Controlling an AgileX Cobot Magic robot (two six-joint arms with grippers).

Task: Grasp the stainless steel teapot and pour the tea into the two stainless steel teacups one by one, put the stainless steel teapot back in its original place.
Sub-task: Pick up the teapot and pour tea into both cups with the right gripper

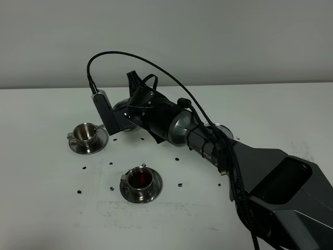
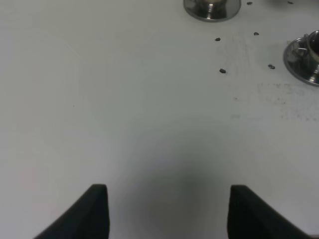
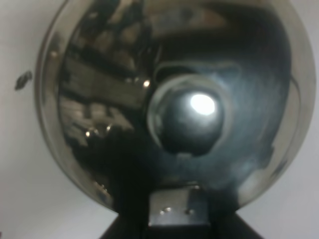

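Note:
The stainless steel teapot (image 3: 124, 89) fills the right wrist view from above, knobbed lid in the middle. My right gripper (image 3: 177, 224) is shut on the teapot's handle mount. In the high view the right arm reaches across to the left and covers most of the teapot (image 1: 125, 112), which is beside the far-left teacup (image 1: 87, 136). That teacup's inside looks bare steel. The nearer teacup (image 1: 140, 182) holds dark red tea. Each stands on a steel saucer. My left gripper (image 2: 169, 209) is open over bare table, and both teacups (image 2: 212, 7) (image 2: 304, 59) lie beyond it.
The white table (image 1: 52, 208) carries several small black marks around the cups. A round steel piece (image 1: 221, 129) shows partly behind the right arm. The right arm's dark body and its cable span the table's middle and right. A pale wall (image 1: 234, 41) backs the table.

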